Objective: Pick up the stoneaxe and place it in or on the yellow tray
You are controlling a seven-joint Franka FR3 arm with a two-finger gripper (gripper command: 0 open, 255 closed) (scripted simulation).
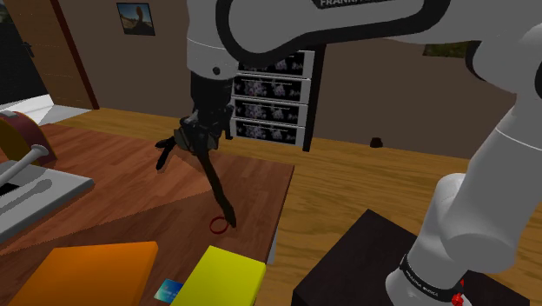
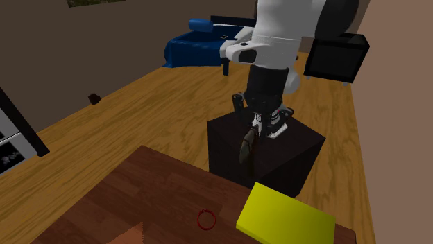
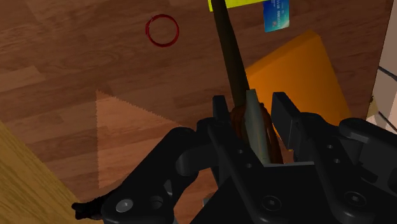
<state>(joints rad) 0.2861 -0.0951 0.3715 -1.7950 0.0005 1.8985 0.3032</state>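
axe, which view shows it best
The shoulder view: the axe hangs with its whole handle outlined over the table. The wrist view shows its head clasped between the fingers, with the handle running off the edge. The second exterior view shows it dark against the black stand.

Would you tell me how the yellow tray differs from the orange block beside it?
The yellow tray sits at the table's edge by the stand; the orange block lies further to the shoulder view's left. The tray is yellow, the block orange. Both are flat slabs.
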